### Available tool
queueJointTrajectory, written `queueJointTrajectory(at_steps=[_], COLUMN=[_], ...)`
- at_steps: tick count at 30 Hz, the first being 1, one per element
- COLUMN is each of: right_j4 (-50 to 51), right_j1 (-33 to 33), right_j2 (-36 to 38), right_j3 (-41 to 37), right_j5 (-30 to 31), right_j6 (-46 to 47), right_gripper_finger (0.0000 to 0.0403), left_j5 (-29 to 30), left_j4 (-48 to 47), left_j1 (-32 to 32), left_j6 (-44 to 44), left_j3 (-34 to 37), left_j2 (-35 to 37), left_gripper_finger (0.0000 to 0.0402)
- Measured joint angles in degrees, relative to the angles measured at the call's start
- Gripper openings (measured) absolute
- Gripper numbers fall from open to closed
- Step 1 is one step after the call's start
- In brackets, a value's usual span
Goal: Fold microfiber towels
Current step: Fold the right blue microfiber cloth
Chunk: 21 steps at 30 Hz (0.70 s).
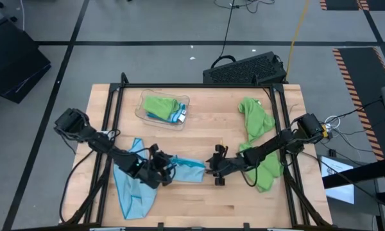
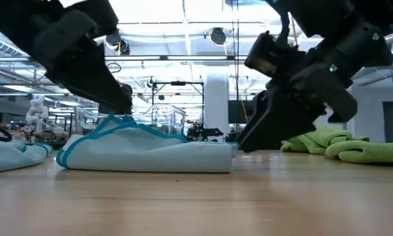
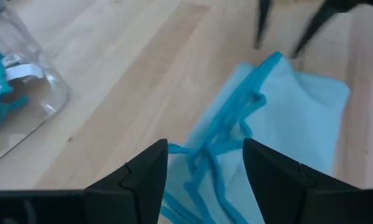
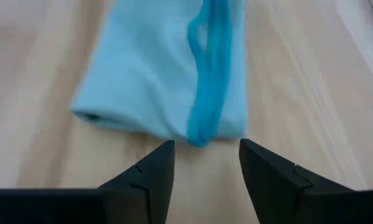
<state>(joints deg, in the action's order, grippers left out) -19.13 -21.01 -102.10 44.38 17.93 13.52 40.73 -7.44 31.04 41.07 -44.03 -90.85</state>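
Between both grippers, a folded light blue towel point(image 1: 187, 170) lies at the table's near middle; left gripper point(image 3: 205, 171) and right gripper point(image 4: 205, 165) stand part open, empty. Loose blue towel point(image 1: 131, 192) and green towels point(image 1: 260, 138) remain; farther off, the clear tray point(image 1: 141, 110) holds finished ones.

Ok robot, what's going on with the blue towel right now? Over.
Left gripper open above the blue towel's bunched edge. Right gripper open, just off its other end, not touching. Towel half folded. Nothing in the way.

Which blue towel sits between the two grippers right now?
The folded light blue towel at the table's front middle, lying between both grippers. The other blue towel lies spread loosely under the left arm, front left.
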Motion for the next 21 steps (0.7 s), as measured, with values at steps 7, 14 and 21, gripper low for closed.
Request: queueJointTrajectory(at_steps=[7,14,21], right_j4=[-6.3,-6.2,-6.8], right_j1=[1.4,2.7,2.3], right_j2=[0.0,0.0,0.0], right_j3=[-1.6,-1.6,-1.6], right_j5=[-3.7,-7.7,-11.9], right_j6=[-2.7,-2.9,-0.5], right_gripper_finger=[0.0106,0.0010,0.0002], left_j5=[-6.1,-8.0,-9.3], left_j4=[0.1,1.7,5.6], left_j1=[-2.2,-2.1,1.1], left_j6=[-0.6,-0.7,-3.0], left_j3=[1.4,3.0,3.0], left_j2=[0.0,0.0,0.0], left_gripper_finger=[0.0203,0.0086,0.0013])
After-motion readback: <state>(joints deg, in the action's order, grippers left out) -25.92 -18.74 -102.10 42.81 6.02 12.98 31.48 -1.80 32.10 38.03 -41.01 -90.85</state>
